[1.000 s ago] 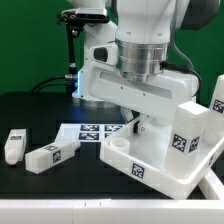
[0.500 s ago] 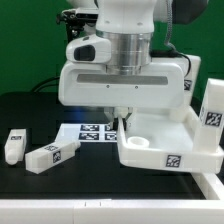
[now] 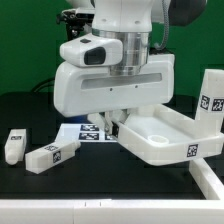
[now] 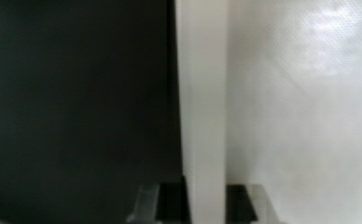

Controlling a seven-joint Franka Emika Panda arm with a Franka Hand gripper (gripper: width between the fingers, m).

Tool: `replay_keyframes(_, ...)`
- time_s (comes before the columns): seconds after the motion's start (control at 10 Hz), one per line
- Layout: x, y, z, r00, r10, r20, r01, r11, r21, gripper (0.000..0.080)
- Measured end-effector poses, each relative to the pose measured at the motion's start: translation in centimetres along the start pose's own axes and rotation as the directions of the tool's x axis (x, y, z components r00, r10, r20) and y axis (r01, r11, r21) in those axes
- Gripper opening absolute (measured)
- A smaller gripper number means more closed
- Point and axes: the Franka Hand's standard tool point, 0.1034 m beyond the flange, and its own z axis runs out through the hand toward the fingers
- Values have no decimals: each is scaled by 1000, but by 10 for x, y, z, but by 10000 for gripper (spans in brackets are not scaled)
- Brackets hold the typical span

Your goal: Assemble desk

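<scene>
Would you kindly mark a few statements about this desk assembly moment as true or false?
1. The tool is shut on the rim of the desk top. True.
2. Two loose leg blocks lie on the table at the exterior view's left. True.
3. The marker board is lifted into the air. False: it lies flat on the table beneath the arm.
4. No leg is on the desk top. False: an upright leg block stands at its corner on the exterior view's right.
</scene>
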Motion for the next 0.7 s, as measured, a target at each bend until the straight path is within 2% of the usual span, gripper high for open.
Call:
replay_keyframes(0.1, 20, 17, -1, 996, -89, -7, 89, 996, -5, 48)
replay_keyframes(0.2, 34, 25, -3, 974, -224, 9, 225, 974, -16, 48)
replay_keyframes(0.3, 39, 25, -5, 945, -325, 20, 326, 945, -33, 48)
replay_keyframes(0.5, 30, 29, -1, 905, -423, 43, 424, 905, -32, 48)
replay_keyframes(0.6, 30, 31, 0, 869, -492, 53, 494, 869, -34, 48)
replay_keyframes(0.7, 37, 31, 2, 818, -573, 48, 574, 818, -40, 48)
